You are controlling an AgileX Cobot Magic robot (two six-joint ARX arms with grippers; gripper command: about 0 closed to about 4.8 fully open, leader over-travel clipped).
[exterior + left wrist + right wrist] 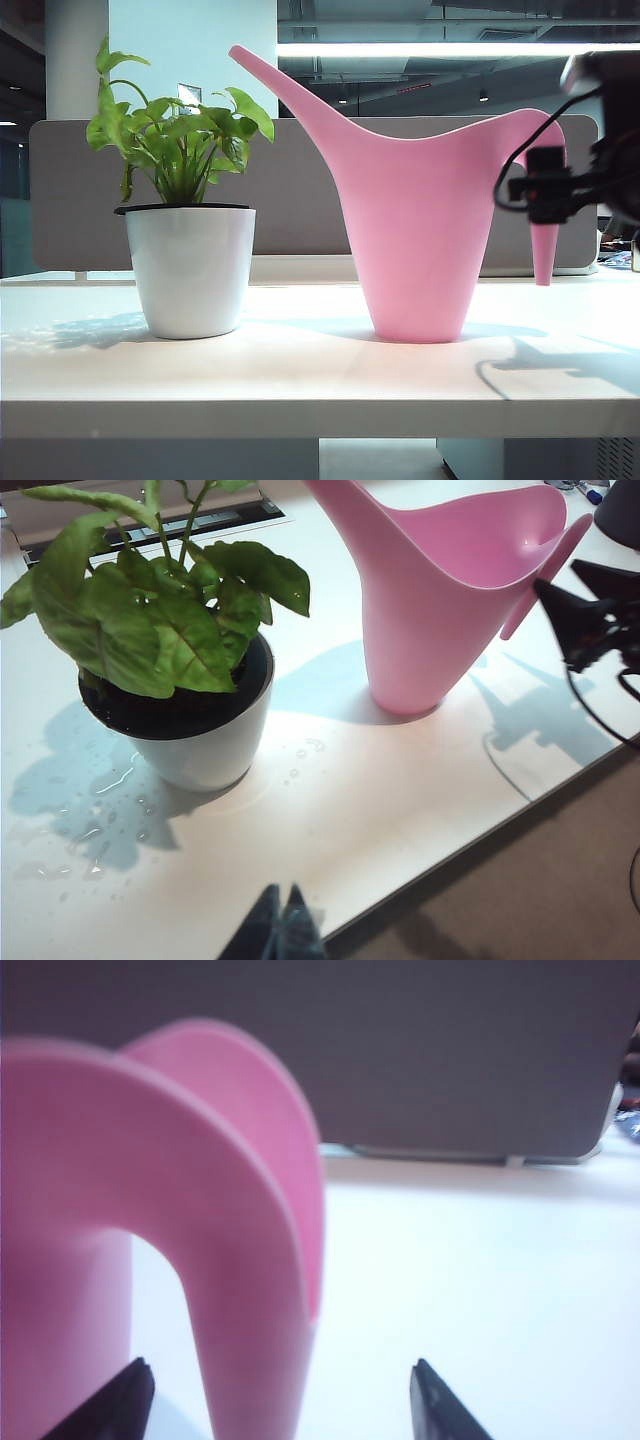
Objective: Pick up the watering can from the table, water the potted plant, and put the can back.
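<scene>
Right tool (280, 1400) apart, astride handle | watering can (420, 240) upright, spout toward potted plant (185, 230) | left tool (280, 925) together

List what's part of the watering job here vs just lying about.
Job: watering can standing on the table; potted plant beside it; right tool, open, at the can's handle.

Lying about: grey partition behind the table; water drops by the pot; left tool, shut, off near the table's front edge.
</scene>
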